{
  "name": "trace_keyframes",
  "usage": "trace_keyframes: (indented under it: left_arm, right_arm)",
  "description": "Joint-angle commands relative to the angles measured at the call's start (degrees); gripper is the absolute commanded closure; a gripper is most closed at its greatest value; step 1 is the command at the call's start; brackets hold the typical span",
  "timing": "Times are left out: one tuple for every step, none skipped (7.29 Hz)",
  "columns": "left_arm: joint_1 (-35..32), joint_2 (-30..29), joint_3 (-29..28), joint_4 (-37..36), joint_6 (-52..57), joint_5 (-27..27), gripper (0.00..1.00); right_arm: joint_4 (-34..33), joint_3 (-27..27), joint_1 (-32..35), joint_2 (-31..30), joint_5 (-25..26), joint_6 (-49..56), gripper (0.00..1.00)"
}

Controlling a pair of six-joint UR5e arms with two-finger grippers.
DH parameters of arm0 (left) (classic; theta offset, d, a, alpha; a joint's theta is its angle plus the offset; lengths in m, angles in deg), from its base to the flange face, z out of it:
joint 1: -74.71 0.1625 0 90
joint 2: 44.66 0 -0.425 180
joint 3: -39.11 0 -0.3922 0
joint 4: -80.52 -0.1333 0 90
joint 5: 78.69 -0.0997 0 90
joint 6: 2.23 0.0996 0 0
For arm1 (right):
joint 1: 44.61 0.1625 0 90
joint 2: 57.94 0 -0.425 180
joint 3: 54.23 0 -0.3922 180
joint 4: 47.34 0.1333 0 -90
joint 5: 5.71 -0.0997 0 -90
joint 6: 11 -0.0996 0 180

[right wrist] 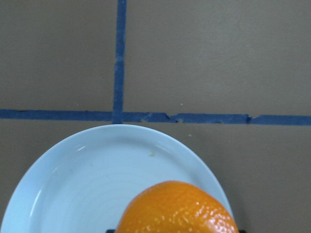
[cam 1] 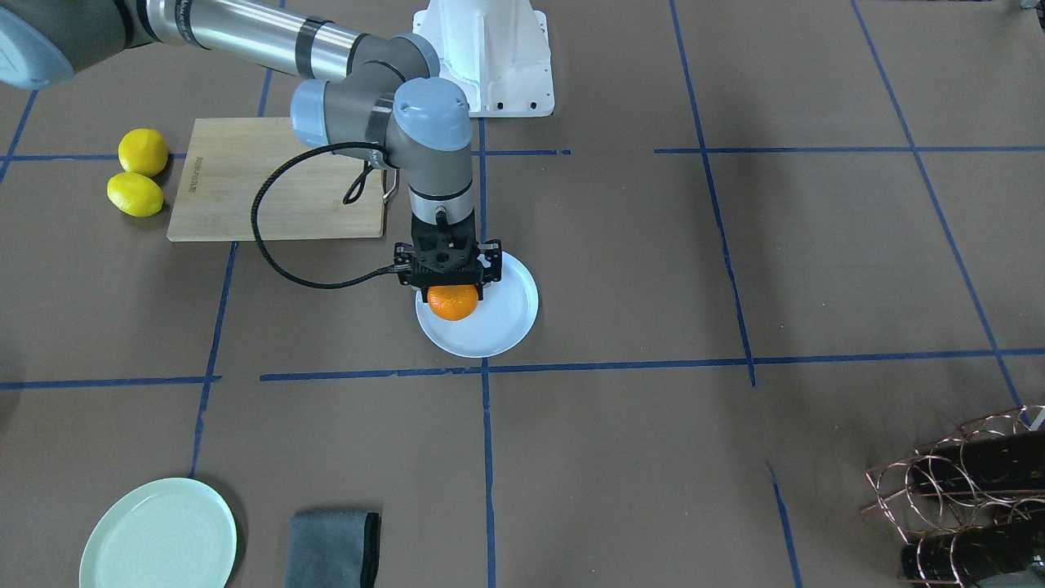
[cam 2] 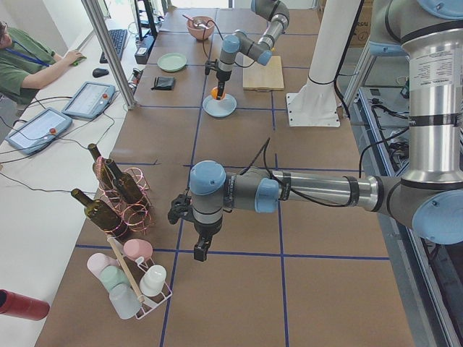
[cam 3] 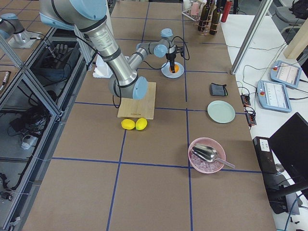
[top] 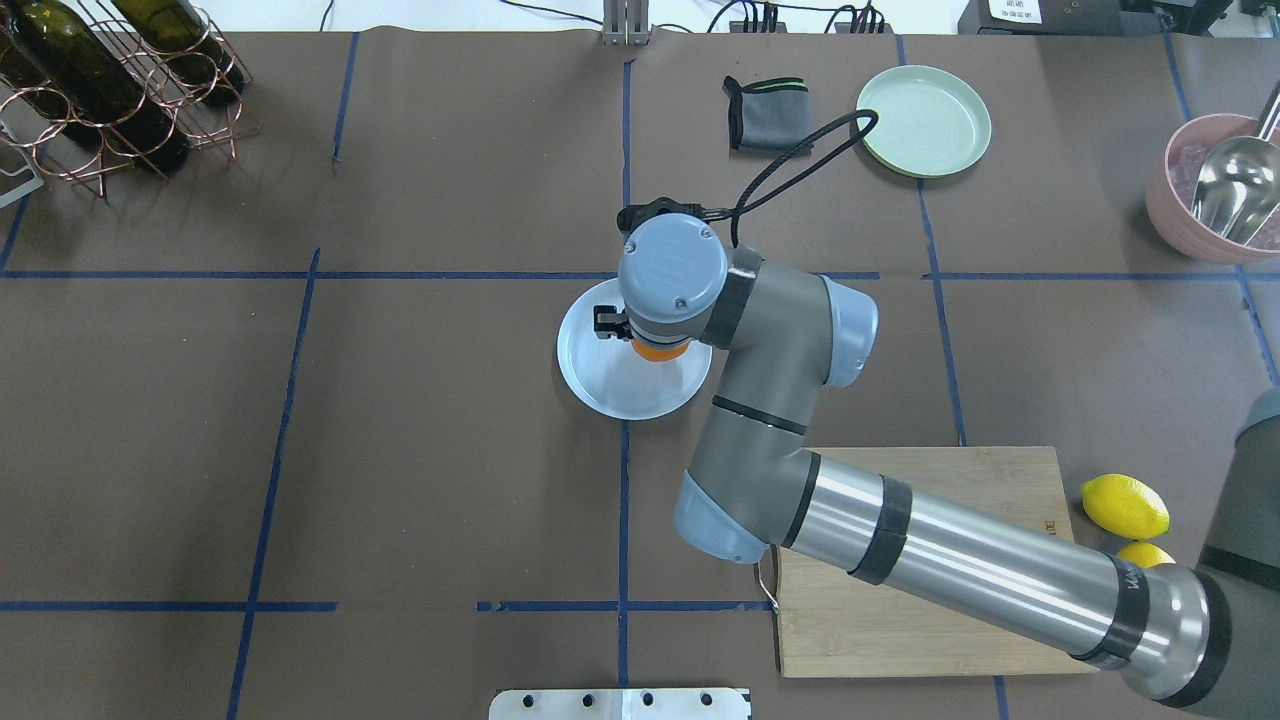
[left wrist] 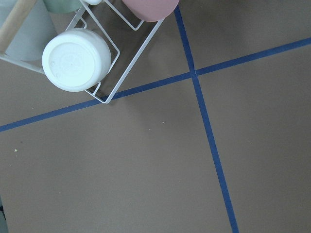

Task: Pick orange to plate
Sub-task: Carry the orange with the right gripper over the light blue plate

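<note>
Brown paper taped off with blue lines covers the table point(cam 1: 653, 269), and I see the job sitting just left of centre in the front-facing view. The orange point(cam 1: 452, 302) is clamped between the fingers of the right gripper point(cam 1: 448, 278), which points straight down. The fruit hangs over the upper-left part of the white plate point(cam 1: 506, 318), inside its rim. I cannot tell whether the fruit touches the plate. On the right wrist feed the orange fills the bottom centre, with the plate's pale curve behind it.

Up and left of the plate lies a wooden cutting board point(cam 1: 277, 180). Just beside its left edge sit the upper lemon point(cam 1: 143, 152) and the lower lemon point(cam 1: 135, 194), close together. At lower left I see a mint-green plate point(cam 1: 159, 535) with a folded grey cloth point(cam 1: 333, 547) near it. A copper wire rack point(cam 1: 955, 490) holding dark bottles fills the lower right corner. At the overhead view's right edge, a pink bowl point(top: 1190, 215) holds a metal scoop point(top: 1235, 180).

The left gripper point(cam 2: 202, 249) hangs over bare table, well apart from all this. Its fingers stand wide open. Its wrist feed shows an upturned white cup point(left wrist: 76, 59) at upper left.
</note>
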Motion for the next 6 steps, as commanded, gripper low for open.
trace_keyframes:
  left_arm:
    - [0.0, 0.0, 0.0, 0.0, 0.0, 0.0, 0.0]
    - [0.0, 0.0, 0.1, 0.0, 0.0, 0.0, 0.0]
    - [0.0, 0.1, 0.0, 0.1, 0.0, 0.0, 0.0]
    - [0.0, 0.1, 0.0, 0.0, 0.1, 0.0, 0.0]
    - [0.0, 0.1, 0.0, 0.1, 0.1, 0.1, 0.0]
    - [0.0, 0.1, 0.0, 0.1, 0.1, 0.3, 0.0]
  right_arm:
    - [0.1, 1.9, -1.6, 1.6, 1.3, -0.8, 0.87]
    - [0.1, 2.0, -1.6, 2.1, 1.4, -1.0, 0.73]
    - [0.1, 2.1, -1.7, 2.0, 1.4, -0.9, 0.11]
    - [0.1, 2.1, -1.7, 2.1, 1.8, -1.0, 0.0]
    - [0.1, 2.0, -1.7, 2.2, 1.8, -0.9, 0.0]
    - [0.1, 1.2, -1.0, 2.3, 1.7, 0.1, 0.0]
